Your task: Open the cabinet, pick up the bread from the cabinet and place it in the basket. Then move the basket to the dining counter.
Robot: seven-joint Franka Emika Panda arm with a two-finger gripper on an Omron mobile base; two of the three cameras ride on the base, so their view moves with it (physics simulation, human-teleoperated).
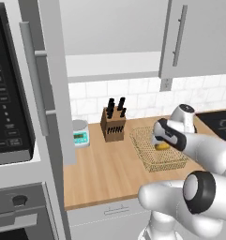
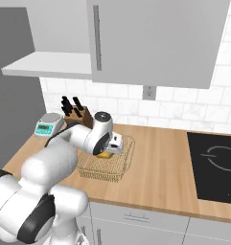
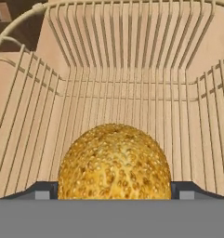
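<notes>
Down inside the basket [image 3: 118, 69], with the gripper [image 3: 114, 190] low over its mesh floor. Bread [image 3: 114, 162] right between the two fingertips [image 3: 41, 191], filling the gap from one to the other. Jaws spread wide, about as wide as the bun itself. Impossible to say from the hand view whether the pads press the crust or merely flank it; going by the bun's close fit between the fingertips, probably still a grip rather than a release, though that is a judgement only.

From the base views, hand tilted steeply down into the basket [image 2: 118, 165], the bun [image 1: 162, 146] just below the wrist and within the flared sides. Sensible placing: bun well inside the rim, away from the walls ahead and to either side of the gripper, so no risk of rolling out during a later carry.

Cabinet [image 1: 41, 79] up and off to the side of the gripper, door swung open. Knife block [image 1: 113, 123] beyond the basket, well apart from the fingers.

Bread step apparently at its end; basket move to the dining counter not yet done.
</notes>
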